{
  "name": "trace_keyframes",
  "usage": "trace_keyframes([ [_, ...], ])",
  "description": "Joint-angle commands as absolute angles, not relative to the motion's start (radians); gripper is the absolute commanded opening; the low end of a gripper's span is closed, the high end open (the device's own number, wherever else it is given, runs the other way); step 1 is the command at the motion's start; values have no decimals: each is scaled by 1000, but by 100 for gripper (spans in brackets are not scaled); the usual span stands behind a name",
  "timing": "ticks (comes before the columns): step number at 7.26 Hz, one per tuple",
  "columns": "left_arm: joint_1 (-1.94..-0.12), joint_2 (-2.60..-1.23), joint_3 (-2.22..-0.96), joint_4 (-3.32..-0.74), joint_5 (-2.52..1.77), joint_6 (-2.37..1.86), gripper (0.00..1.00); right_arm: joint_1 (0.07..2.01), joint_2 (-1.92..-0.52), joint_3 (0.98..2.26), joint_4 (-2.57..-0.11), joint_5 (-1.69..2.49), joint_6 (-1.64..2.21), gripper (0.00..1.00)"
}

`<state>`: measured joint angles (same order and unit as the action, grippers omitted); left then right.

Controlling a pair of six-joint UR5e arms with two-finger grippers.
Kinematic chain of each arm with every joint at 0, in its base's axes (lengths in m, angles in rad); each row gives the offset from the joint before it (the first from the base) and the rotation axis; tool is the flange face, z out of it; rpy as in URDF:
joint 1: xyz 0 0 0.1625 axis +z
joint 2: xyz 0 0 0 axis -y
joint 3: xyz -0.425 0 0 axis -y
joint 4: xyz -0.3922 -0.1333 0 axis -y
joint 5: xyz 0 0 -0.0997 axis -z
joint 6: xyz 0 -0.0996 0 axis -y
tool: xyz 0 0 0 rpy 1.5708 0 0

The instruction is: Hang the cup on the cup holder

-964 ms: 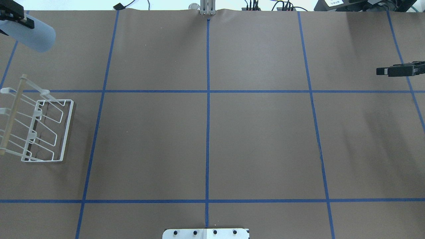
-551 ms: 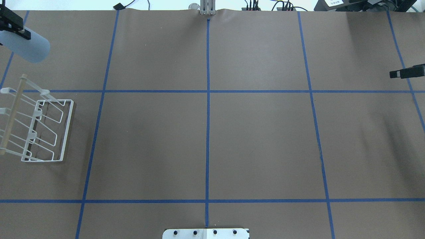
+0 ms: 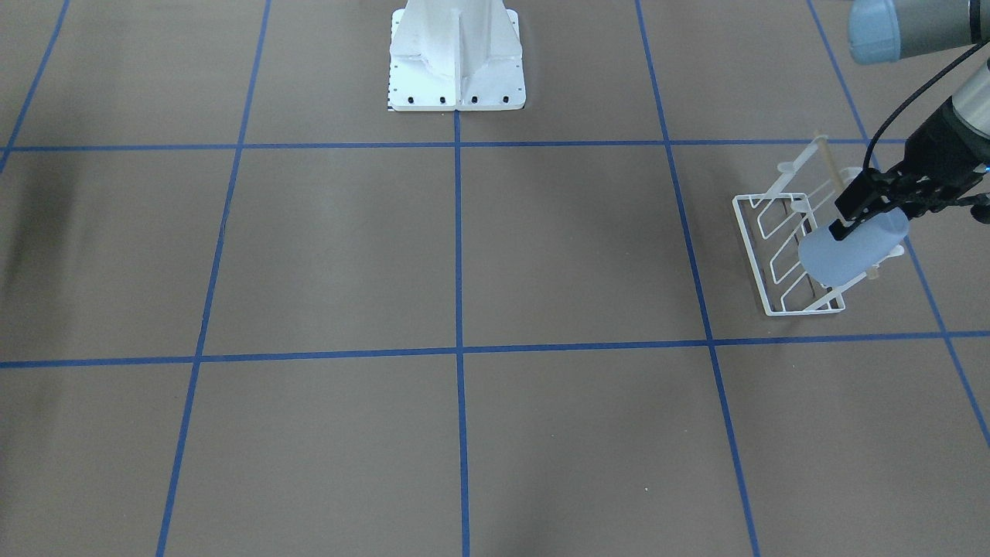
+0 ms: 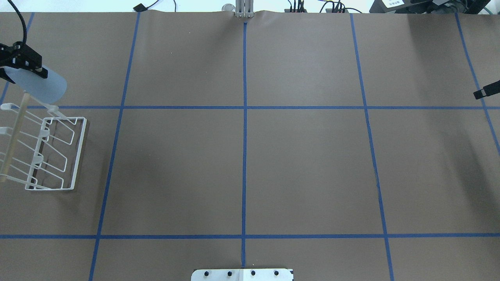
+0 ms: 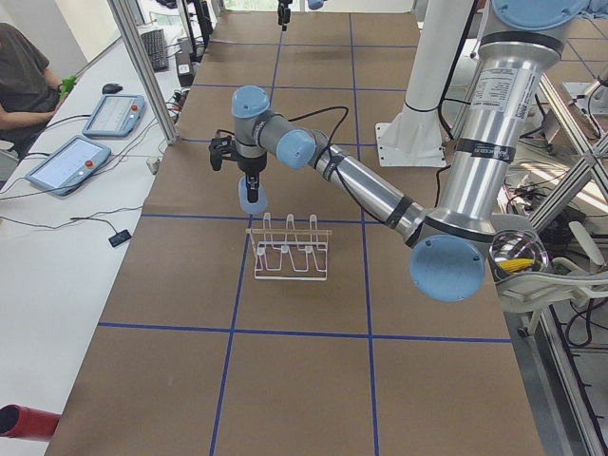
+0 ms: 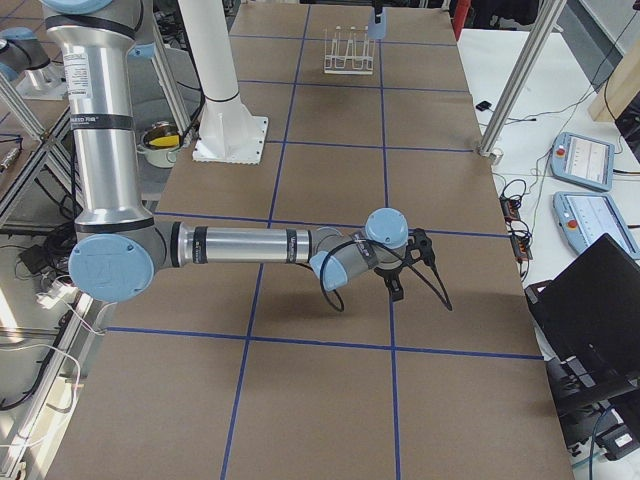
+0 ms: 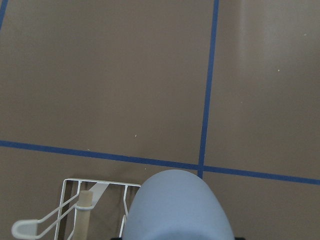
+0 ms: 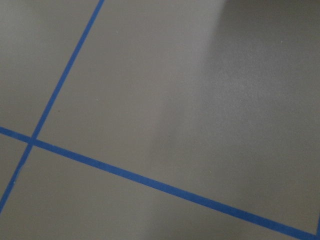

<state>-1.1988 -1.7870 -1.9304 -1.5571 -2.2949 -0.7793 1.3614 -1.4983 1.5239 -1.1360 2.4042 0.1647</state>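
Observation:
My left gripper (image 4: 27,66) is shut on the light blue cup (image 4: 43,85) and holds it tilted in the air, over the far end of the cup holder. The cup holder (image 4: 80,152) is a white wire rack with a tan wooden rod (image 4: 13,134), standing at the table's left edge. The front-facing view shows the cup (image 3: 851,249) in front of the rack (image 3: 750,251), under the left gripper (image 3: 866,209). The left wrist view shows the cup (image 7: 177,207) beside the rack's corner (image 7: 100,182). I cannot tell whether my right gripper (image 4: 486,92) is open.
The brown table (image 4: 242,164) carries a grid of blue tape lines. The white robot base (image 3: 456,58) stands at the middle of the near edge. The right arm (image 6: 260,245) reaches low over the table's right end. Operator tablets (image 5: 71,161) lie beyond the far edge.
The left gripper has carried the cup down and toward the rack's far end. The right gripper has drawn back to the right edge of the overhead view.

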Motion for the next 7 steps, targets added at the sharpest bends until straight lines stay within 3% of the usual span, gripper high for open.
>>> trace_keyframes([
  [1,-1189,-1778,-1931,-1557,-2295,-779,0,1374,-1429,1639,-1576,2300,-89,100],
  [3,-1178,-1763,-1930,-1557,-2293,-779,0,1387,-1371,1680,-1747,2272,-172,100],
  [7,-1135,-1764,-1927,-1557,-2235,-782,0,1387,-1373,1680,-1747,2273,-172,100],
])
